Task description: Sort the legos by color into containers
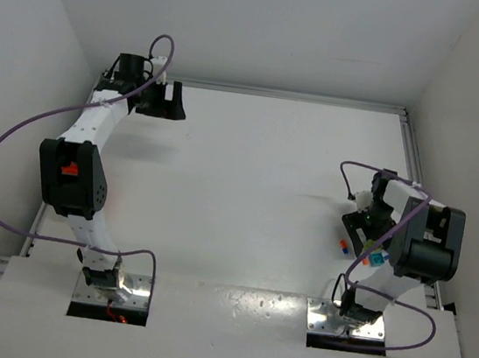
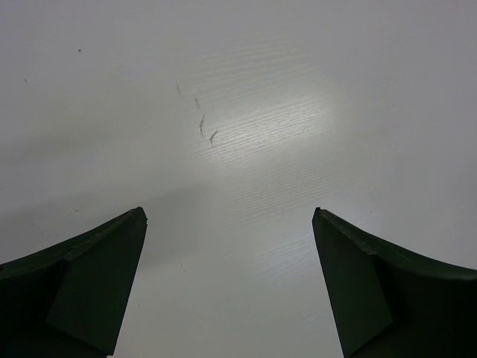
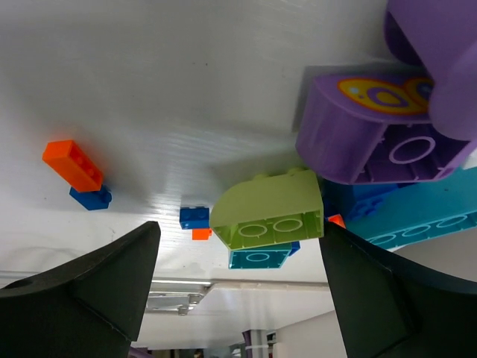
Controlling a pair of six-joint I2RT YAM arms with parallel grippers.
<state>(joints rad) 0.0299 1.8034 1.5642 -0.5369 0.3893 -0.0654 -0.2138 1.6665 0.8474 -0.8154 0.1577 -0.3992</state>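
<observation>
Currently | left gripper [image 2: 229, 215]: released, empty, upper left of overhead view | right gripper [image 3: 240, 226]: released, lime brick [image 3: 268, 210] between fingers, lower right

The legos [image 1: 375, 259] lie heaped on the table [image 1: 256, 190] near its right edge, toward the near side, directly beneath the right gripper [image 1: 358, 234]. Two small bricks [image 3: 74, 168] sit touching, apart from the heap. The left gripper [image 1: 163, 103] stands over the far left corner, well apart from them.
</observation>
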